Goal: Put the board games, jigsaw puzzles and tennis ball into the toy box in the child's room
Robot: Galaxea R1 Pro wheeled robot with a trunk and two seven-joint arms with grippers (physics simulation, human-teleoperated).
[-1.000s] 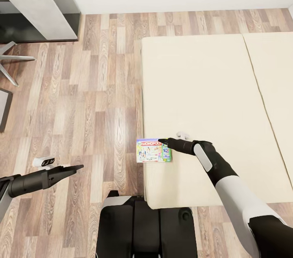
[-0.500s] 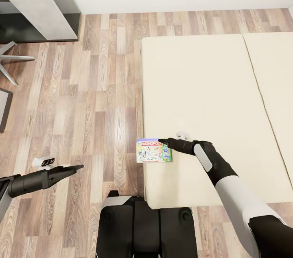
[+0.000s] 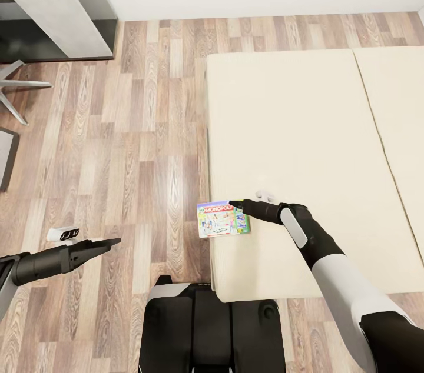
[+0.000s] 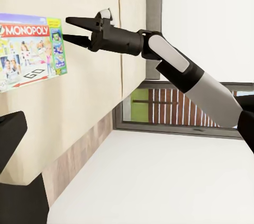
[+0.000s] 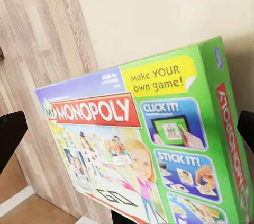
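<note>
My right gripper [image 3: 235,205] is open beside the Monopoly box [image 3: 222,218] at the bed [image 3: 294,143] edge, frame centre (left gripper [image 3: 112,242] state unclear).

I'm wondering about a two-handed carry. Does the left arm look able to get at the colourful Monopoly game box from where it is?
Probably yes. The flat Monopoly game box, lying by the open right gripper at the cream bed's edge, has only open wood floor between it and the left gripper.

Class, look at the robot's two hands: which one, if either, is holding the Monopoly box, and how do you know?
Neither: the right hand's fingers are open by the Monopoly box at the bed's edge. The left hand hangs over the wood floor, holding nothing.
</note>
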